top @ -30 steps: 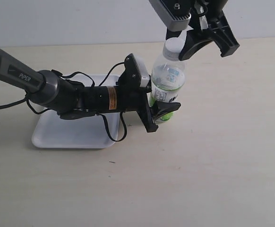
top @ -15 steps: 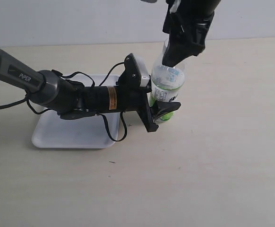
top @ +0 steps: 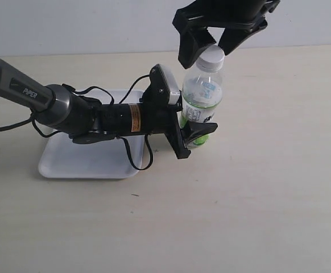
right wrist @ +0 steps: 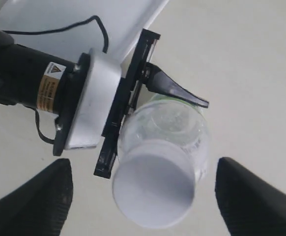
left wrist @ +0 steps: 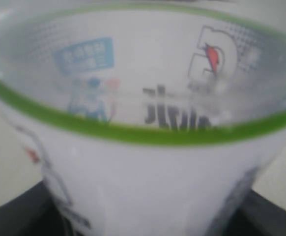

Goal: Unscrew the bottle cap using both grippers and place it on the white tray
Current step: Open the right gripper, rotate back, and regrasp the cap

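Note:
The clear bottle (top: 202, 94) with its green-and-white label is held upright above the table, just right of the white tray (top: 69, 162). My left gripper (top: 195, 128) is shut on the bottle's lower body. In the left wrist view the label of the bottle (left wrist: 148, 98) fills the picture. The white bottle cap (top: 212, 55) sits on the neck. My right gripper (top: 211, 46) hangs over it, open, with one finger on each side and not touching. The right wrist view looks down on the bottle cap (right wrist: 153, 189), with gaps to both fingers (right wrist: 35, 201).
The left arm's grey tube and black cables (top: 97, 114) lie across the white tray's far side. A corner of the tray (right wrist: 84, 14) shows in the right wrist view. Bare tan tabletop (top: 256, 187) spreads to the right and front of the bottle.
My right gripper has swung round above the bottle top, covering the cap half a second ago. Its open jaws now straddle the cap. The left gripper and bottle have not moved.

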You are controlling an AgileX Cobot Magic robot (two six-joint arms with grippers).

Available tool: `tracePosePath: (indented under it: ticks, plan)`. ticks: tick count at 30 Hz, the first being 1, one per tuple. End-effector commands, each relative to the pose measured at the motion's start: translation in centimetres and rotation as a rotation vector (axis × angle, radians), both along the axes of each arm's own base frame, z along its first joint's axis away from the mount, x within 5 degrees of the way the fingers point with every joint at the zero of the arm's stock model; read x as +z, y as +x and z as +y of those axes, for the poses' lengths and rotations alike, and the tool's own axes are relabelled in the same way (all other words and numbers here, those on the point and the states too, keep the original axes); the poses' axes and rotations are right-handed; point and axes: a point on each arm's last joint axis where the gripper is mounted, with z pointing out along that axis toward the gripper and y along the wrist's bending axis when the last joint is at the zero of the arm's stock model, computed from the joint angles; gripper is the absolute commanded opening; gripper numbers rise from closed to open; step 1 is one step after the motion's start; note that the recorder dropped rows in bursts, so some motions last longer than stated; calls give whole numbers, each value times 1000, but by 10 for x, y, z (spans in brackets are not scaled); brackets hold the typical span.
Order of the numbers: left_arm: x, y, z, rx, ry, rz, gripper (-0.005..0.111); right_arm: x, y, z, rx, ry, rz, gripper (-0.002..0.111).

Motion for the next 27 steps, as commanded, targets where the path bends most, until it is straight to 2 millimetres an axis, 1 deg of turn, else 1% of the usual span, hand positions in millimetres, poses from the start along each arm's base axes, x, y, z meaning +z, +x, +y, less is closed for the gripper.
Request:
tracePosePath:
  ticks: [1,7,10,11,18,21,27]
  plan:
    - [-7,-1,2,3,61,9,0,0,-1,-6,-57,-49,10,76]
    - [-7,-1,2,3,61,9,0,1,2,-5,-64,-38,-25,74]
    - [-7,-1,2,3,61,9,0,1,3,-5,-66,-34,-34,63]
    - [-7,-1,2,3,61,9,0,1,3,-5,-66,-34,-34,63]
    - [-7,-1,2,3,61,9,0,1,2,-5,-65,-34,-26,62]
    - [-7,-1,2,3,61,9,0,0,-1,-4,-56,-36,3,62]
    - [-7,-1,2,4,62,11,0,1,0,-4,-58,-29,-11,62]
